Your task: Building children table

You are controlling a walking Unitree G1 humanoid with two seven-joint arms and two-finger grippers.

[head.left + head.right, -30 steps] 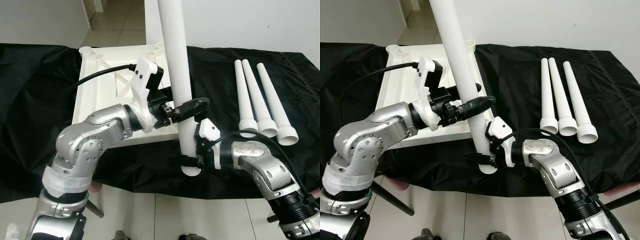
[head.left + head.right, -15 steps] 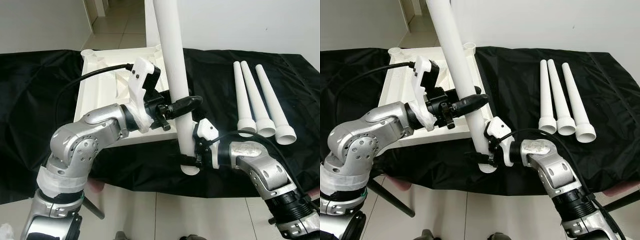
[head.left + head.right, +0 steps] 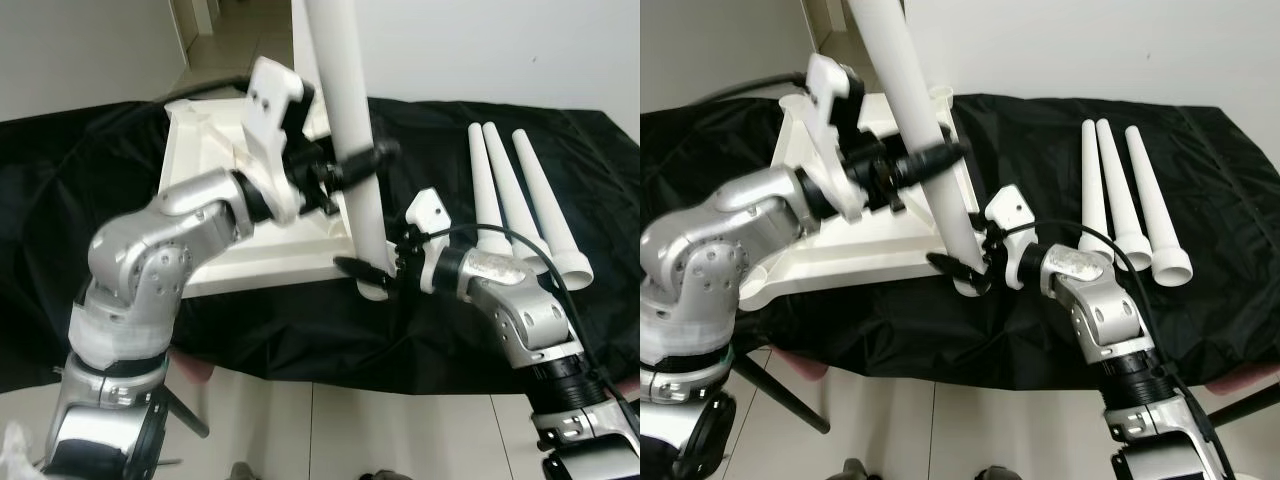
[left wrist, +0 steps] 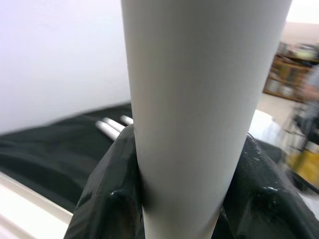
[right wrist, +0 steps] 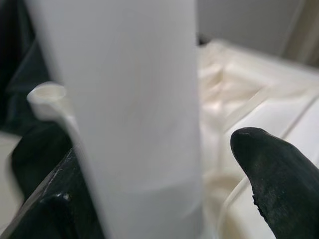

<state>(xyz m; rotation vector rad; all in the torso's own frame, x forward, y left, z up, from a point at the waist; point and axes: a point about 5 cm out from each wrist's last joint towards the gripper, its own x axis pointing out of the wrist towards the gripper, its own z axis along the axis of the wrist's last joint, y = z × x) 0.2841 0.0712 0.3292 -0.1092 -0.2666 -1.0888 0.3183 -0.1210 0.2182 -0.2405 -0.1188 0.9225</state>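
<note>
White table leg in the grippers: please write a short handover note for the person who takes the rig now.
Left gripper: shut on the long white plastic table leg, mid-height.
Right gripper: open around the leg's narrow lower end, at the near right corner of the white upturned tabletop on the black cloth.
Done: one leg brought upright to that corner; seating cannot be judged.
Left: three spare white legs lie on the cloth to the right.
</note>
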